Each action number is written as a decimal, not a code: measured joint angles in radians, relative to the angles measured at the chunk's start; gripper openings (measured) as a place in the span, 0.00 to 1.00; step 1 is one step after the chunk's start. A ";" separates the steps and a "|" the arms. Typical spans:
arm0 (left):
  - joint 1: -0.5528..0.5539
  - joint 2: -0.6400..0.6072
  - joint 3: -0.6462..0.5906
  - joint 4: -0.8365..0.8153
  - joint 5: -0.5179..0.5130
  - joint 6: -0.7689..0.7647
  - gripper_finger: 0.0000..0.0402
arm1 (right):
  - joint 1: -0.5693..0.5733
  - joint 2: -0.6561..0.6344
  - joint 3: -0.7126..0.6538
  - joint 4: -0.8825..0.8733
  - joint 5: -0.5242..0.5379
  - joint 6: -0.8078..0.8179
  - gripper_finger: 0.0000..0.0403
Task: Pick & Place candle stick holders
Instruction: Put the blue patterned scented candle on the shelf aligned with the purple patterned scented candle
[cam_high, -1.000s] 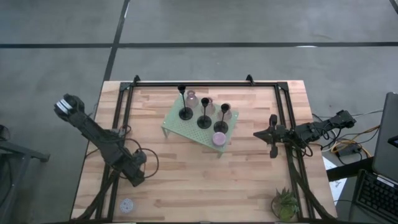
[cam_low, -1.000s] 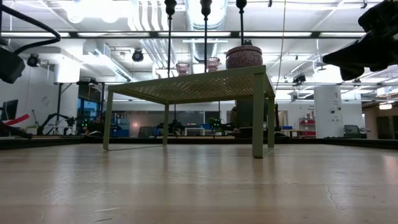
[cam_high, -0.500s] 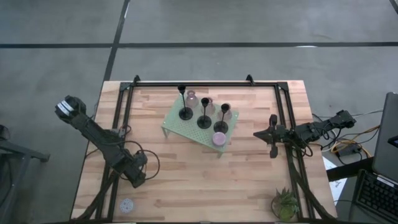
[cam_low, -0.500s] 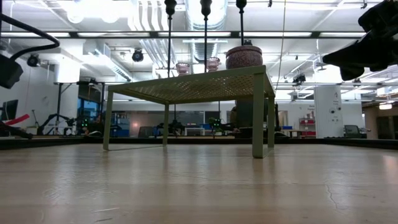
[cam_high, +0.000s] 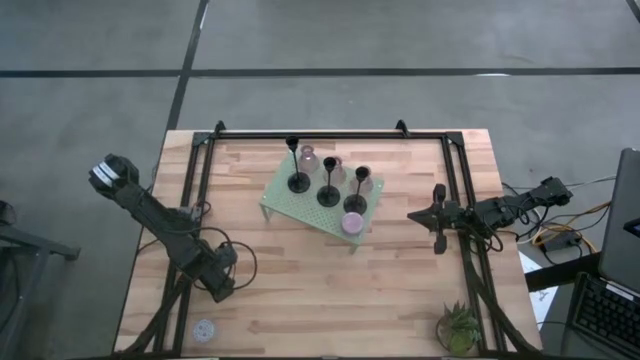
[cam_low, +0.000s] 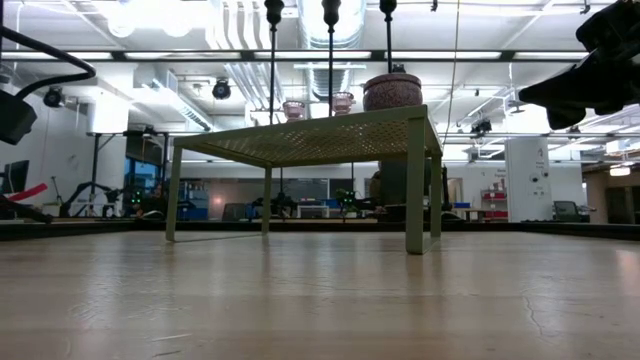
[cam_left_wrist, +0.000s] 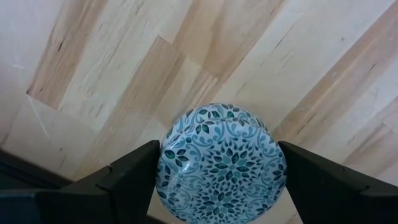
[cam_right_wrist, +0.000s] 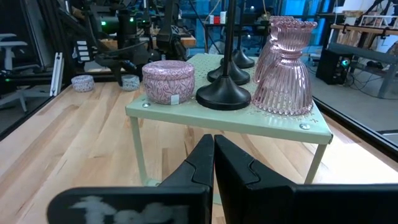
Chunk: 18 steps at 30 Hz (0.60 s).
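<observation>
My left gripper (cam_high: 215, 283) is low over the near left of the table and is shut on a squat round pale-blue patterned holder (cam_left_wrist: 222, 167). In the high view the gripper hides this holder. My right gripper (cam_high: 437, 216) is shut and empty, right of the pale green stand (cam_high: 285, 205). On the stand are three black slim-stemmed holders (cam_high: 328, 193), pink glass holders (cam_right_wrist: 286, 68) and a squat lavender holder (cam_high: 353, 223). Another small round holder (cam_high: 204, 328) stands on the table by the near left corner. My left gripper pinches the pale-blue holder's round side wall (cam_left_wrist: 168, 163) between its two fingers, one finger on each opposite side. The fingers come from above and point down. The holder is upright with its patterned top up. I cannot tell whether its base is on the table.
A spiky green potted plant (cam_high: 458, 328) stands at the near right corner. Black frame rails (cam_high: 320, 134) run along the far edge and down both sides. Bare wood lies between the stand and the near edge.
My left arm has sunk a little. Its gripper has stayed over the same spot at the near left of the table.
</observation>
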 joint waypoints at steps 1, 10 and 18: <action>0.000 0.000 0.000 0.000 0.000 0.000 0.78 | 0.000 0.000 0.000 0.000 0.000 0.000 0.02; 0.000 0.000 -0.007 0.020 -0.016 -0.005 0.78 | 0.000 0.000 0.000 0.000 0.000 0.000 0.02; 0.000 0.000 -0.027 0.041 -0.020 -0.013 0.77 | 0.000 0.000 0.000 0.000 0.000 0.000 0.02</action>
